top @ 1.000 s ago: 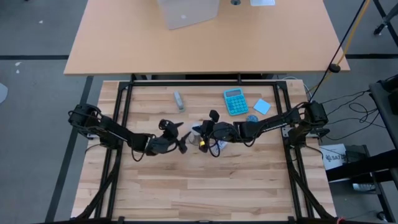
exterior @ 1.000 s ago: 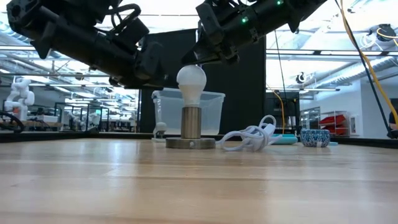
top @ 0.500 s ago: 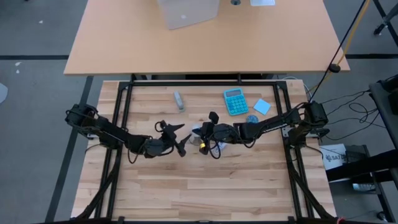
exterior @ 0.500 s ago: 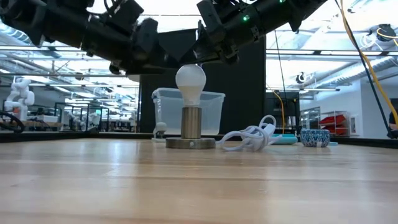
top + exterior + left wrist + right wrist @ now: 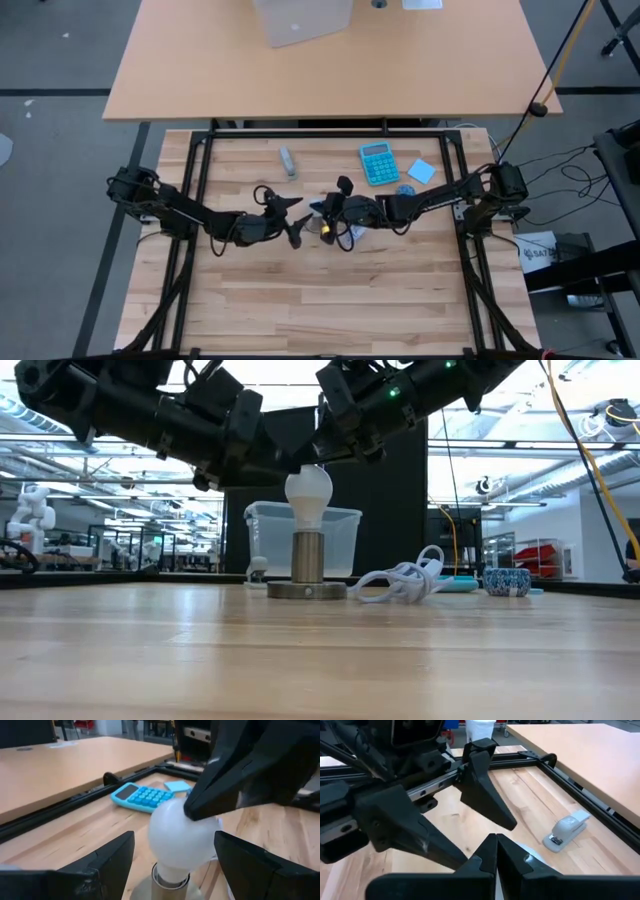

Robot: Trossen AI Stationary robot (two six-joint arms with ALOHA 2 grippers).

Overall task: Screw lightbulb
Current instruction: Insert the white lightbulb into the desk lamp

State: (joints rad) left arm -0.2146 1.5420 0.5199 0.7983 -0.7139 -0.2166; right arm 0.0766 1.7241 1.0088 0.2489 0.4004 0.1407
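moved: left end effector (image 5: 172,865) back in around lightbulb (image 5: 308,497), bulb again upright
left: spread, fingers flanking bulb, nearer arm
bulb: in socket base (image 5: 307,572), axis vertical
right end effector (image 5: 318,457): clenched, tips pressing bulb top

Both arms reach in low over table centre, tips nearly meeting. Left gripper (image 5: 291,222) w/ jaws spread wide, fingers (image 5: 107,865) apart either side. Right gripper (image 5: 496,851) opposite it, jaws pressed fully together, tip pointing down toward left one.
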